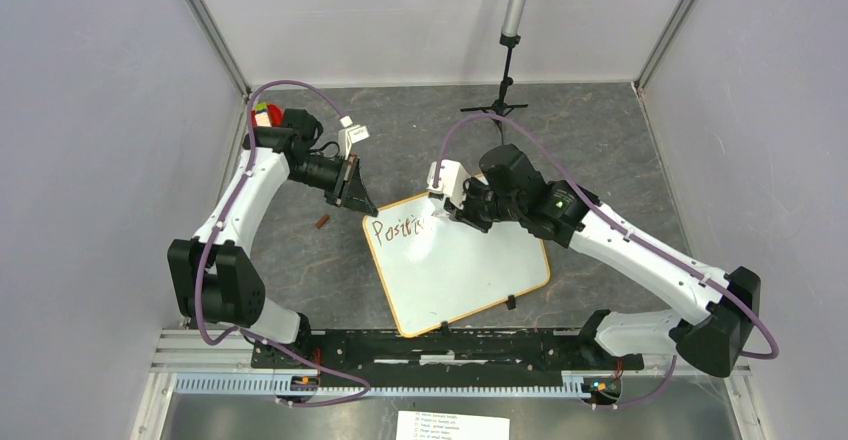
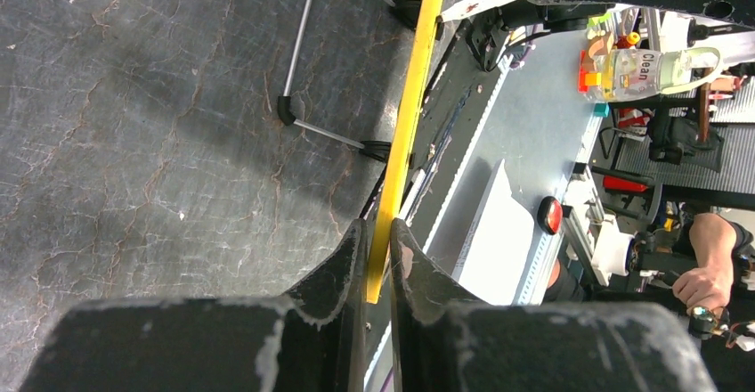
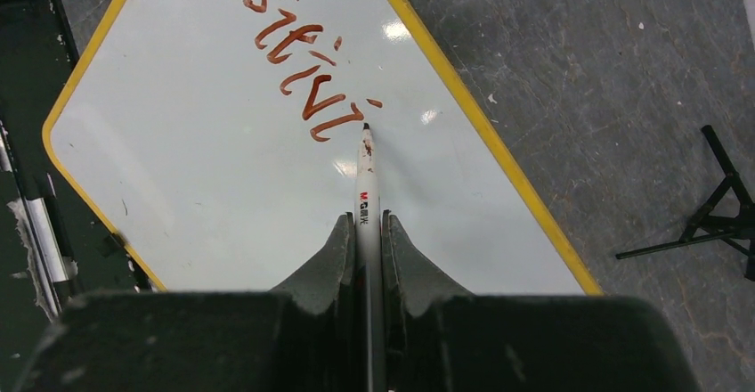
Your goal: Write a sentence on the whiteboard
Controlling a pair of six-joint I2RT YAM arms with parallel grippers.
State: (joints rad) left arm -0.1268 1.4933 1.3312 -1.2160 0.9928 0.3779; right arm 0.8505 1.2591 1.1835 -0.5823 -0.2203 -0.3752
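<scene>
Whiteboard (image 1: 460,270) lies flat and skewed on the dark worktop (image 1: 620,150) between the arms. Its sentence (image 3: 294,53) reads only "Positivi". Right end effector (image 3: 365,227) is clamped on a marker (image 3: 366,174), whose tip touches the board beside the last stroke. Left end effector (image 2: 378,240) pinches the yellow rim (image 2: 408,107).

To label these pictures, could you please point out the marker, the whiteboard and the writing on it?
marker (image 3: 367,183): right wrist view, on its white barrel.
whiteboard (image 3: 223,196): right wrist view, on bare white surface.
writing (image 3: 294,53): right wrist view, on the middle letters.
</scene>
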